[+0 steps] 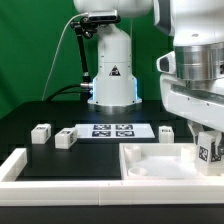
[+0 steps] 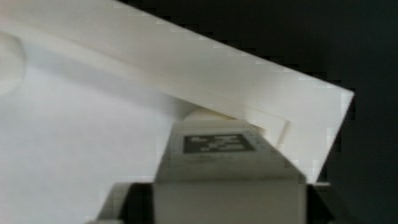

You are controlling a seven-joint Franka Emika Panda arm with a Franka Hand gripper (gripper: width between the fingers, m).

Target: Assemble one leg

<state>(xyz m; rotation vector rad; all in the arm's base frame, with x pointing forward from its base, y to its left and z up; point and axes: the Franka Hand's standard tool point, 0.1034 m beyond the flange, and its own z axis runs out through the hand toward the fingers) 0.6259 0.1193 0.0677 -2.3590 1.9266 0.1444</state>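
Observation:
My gripper [image 1: 206,138] is shut on a leg [image 1: 208,151], a small white block with a black-and-white tag, at the exterior view's right. It holds the leg over the right corner of the large flat white rimmed part [image 1: 150,160]. In the wrist view the leg [image 2: 217,150] stands between my gripper's [image 2: 217,202] dark fingers [image 2: 135,206], tag facing the camera, its far end at a corner of the white part [image 2: 107,110]. Whether the leg touches the part I cannot tell. Three more legs lie on the black table: two on the left [image 1: 40,132] [image 1: 66,138], one right of the marker board [image 1: 166,131].
The marker board [image 1: 112,130] lies at the table's middle in front of the robot base [image 1: 112,75]. A white raised wall [image 1: 18,166] runs along the front left edge of the table. A green backdrop stands behind.

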